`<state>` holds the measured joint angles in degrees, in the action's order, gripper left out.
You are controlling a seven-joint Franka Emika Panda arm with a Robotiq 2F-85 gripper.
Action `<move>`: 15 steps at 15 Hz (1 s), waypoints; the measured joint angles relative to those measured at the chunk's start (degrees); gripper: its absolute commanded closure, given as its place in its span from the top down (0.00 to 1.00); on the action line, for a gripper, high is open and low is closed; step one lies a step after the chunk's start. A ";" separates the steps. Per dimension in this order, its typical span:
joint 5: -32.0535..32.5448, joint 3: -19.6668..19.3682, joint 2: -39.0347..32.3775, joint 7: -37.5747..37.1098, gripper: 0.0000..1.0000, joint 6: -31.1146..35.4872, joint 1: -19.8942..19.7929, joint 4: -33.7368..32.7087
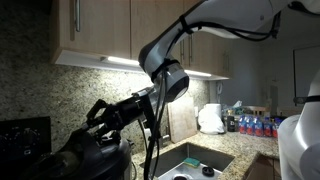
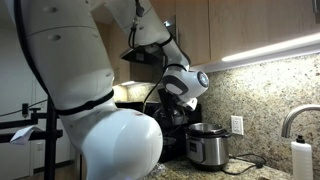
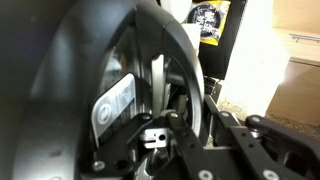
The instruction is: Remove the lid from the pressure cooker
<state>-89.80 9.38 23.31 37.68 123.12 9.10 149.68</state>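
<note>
The pressure cooker (image 2: 208,148), brushed steel with black trim, stands on the counter against the granite wall with its top rim bare. The black domed lid (image 1: 85,158) is off it and is held to one side; it shows as a dark mass beside the cooker in an exterior view (image 2: 168,128). In the wrist view the lid (image 3: 70,90) fills the left half of the frame, tilted, with a white label on it. My gripper (image 1: 103,115) holds the lid up by its top. Its fingers (image 3: 185,105) are closed around the lid's handle. The cooker is hidden in the wrist view.
A black stove (image 1: 22,135) stands at the counter's end. A sink (image 1: 195,160) lies beyond the arm, with a white bag (image 1: 210,120) and bottles (image 1: 255,125) behind it. A faucet (image 2: 296,118) and a soap bottle (image 2: 300,160) stand near the cooker. Cabinets hang overhead.
</note>
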 measured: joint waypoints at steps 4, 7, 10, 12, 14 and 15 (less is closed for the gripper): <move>0.57 1.74 -4.77 0.00 0.09 -0.11 0.18 -3.59; 0.59 2.59 -8.34 0.00 0.10 -0.27 0.38 -6.05; 0.60 3.26 -11.96 0.00 0.09 -0.33 0.89 -8.61; 0.60 3.75 -14.45 0.00 0.09 -0.33 1.37 -10.50; 0.60 4.17 -16.85 0.00 0.10 -0.33 2.02 -12.46; 0.60 4.40 -18.07 0.00 0.09 -0.32 2.42 -13.50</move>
<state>-89.20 13.78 5.25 37.67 122.80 11.52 136.17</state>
